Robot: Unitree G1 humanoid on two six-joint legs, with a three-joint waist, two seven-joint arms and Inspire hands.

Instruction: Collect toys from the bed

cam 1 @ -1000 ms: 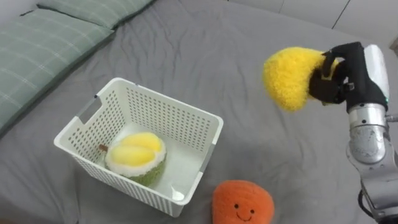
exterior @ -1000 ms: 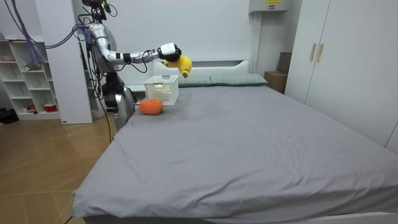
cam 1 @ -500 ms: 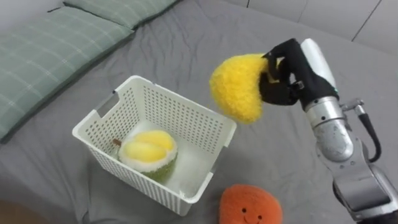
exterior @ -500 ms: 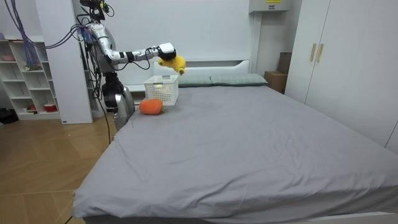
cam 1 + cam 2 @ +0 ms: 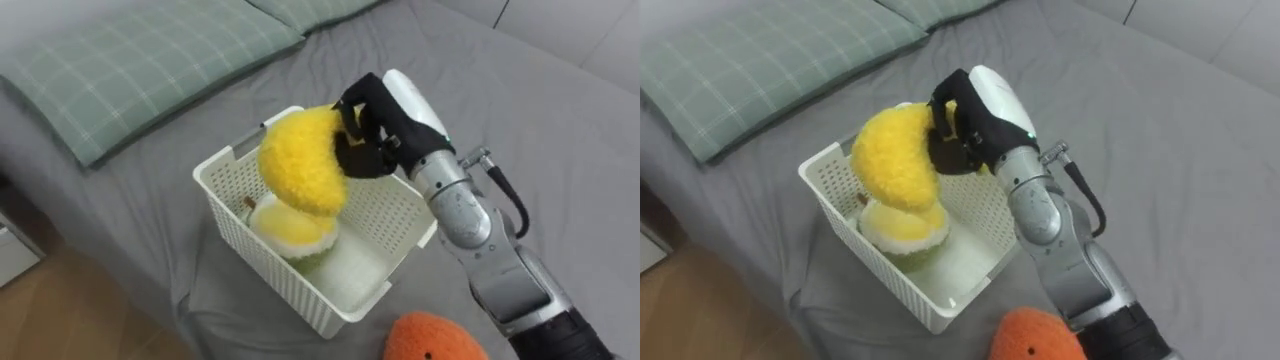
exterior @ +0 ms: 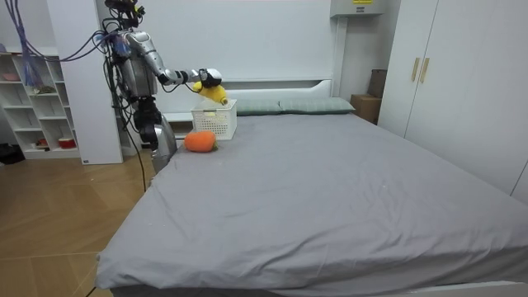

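The grey bed (image 6: pixel 330 190) takes up most of the room, and the robot stands at its head corner, on the room view's left, by a white shelf unit (image 6: pixel 37 99); a green checked pillow (image 5: pixel 150 70) lies along the headboard end; just beside it on the sheet sits the white slotted basket (image 5: pixel 255 245), open at the top; near the basket's front corner, on the cover and apart from it, lies the orange plush toy (image 5: pixel 435 338).

The yellow plush toy (image 5: pixel 300 170) hangs in the air right over the basket's mouth, its lower end close above the yellow-and-green plush fruit (image 5: pixel 295 228) that lies inside; whether the two touch I cannot tell. The right hand (image 5: pixel 380 130) has its dark fingers curled round the yellow toy's upper end, pinching the fuzzy pile.

To my eye the toy is light and soft; it droops in a curve below the grip, so it gives rather than holds shape; nothing fragile about it, and a short drop into the basket should do no harm. The fluffy cover looks easy to catch, though a squashy body can slide out of a loose grasp; taking it round the thick middle, or bunching one end as here, seems the safest hold.
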